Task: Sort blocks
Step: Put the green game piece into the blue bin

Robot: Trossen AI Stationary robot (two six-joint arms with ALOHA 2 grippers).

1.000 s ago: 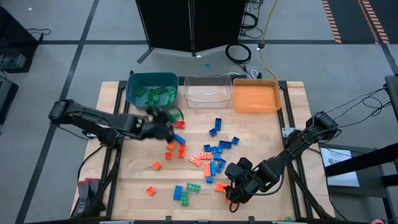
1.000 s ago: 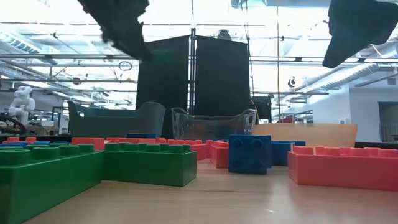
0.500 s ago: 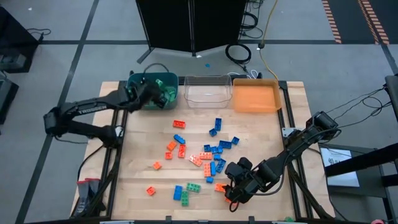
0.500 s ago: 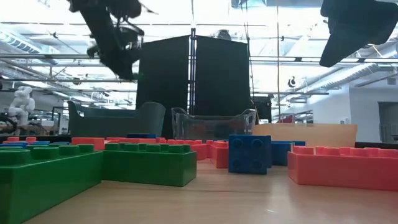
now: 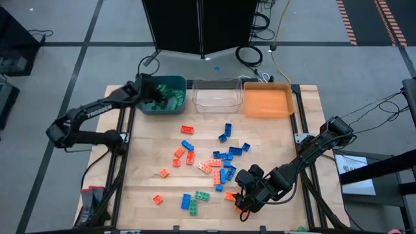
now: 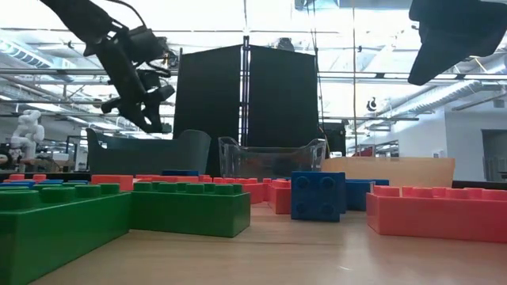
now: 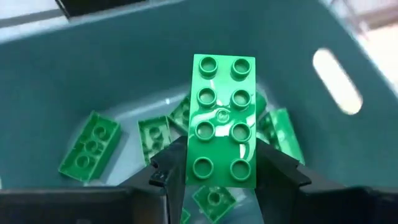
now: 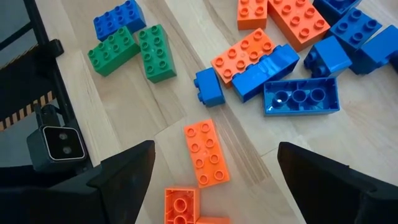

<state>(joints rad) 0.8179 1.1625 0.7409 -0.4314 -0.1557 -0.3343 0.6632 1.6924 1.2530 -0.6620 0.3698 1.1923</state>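
My left gripper is over the teal bin at the table's far left, shut on a long green block. Several green blocks lie on the bin's floor below it. My right gripper hangs open and empty above the table's near right, over loose orange blocks and blue blocks. More blue, orange and green blocks lie scattered on the table's middle. In the low view the left gripper hangs above the teal bin's wall. My left gripper pinches the green block's two long sides near its near end between its two fingers. The block points forward along the fingers, studs toward the camera, lifted clear above the bin's floor.
A clear bin and an orange bin stand beside the teal one along the far edge. Large green blocks, a blue block and an orange block lie close before the low camera.
My left gripper has gone from the table's middle left toward the far edge with the green block, come down, and now stands over the teal bin. My right gripper has kept still.
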